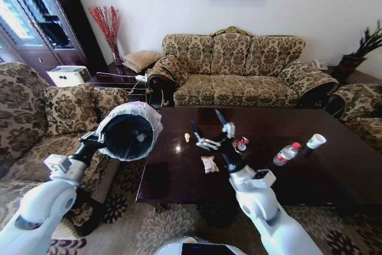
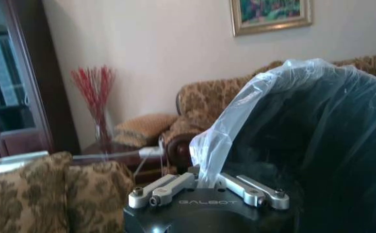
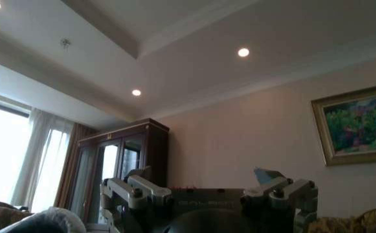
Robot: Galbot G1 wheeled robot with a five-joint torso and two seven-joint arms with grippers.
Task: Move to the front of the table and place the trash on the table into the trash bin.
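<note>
- Left tool (image 1: 95, 140) is clamped on the trash bin (image 1: 127, 131) at its rim, holding it tipped with the mouth toward me, just off the tabletop's (image 1: 179, 177) left edge, above the armchair (image 1: 36, 117).
- Right tool (image 1: 210, 126) is released, fingers spread and pointing up, hovering over the tabletop's near-left part with nothing in it.
- Nearest trash: snack wrapper (image 1: 209, 164) just below the tool, crushed red-white can (image 1: 241, 144) beside it, small yellowish scrap (image 1: 187, 138) to its left. Bottle (image 1: 287, 154) and paper cup (image 1: 315, 141) sit farther right.
- My call: wrist has to roll over first so the fingers come down on the snack wrapper; I'd pinch it across the middle.
- Wrapper is thin, crinkly film on glossy wood, so it'll likely skid; descend straight and close slowly.
- Bin is a rigid black round; the liner (image 2: 239, 111) is thin ruffled translucent plastic, floppy at the rim, so drop well inside the mouth.
</note>
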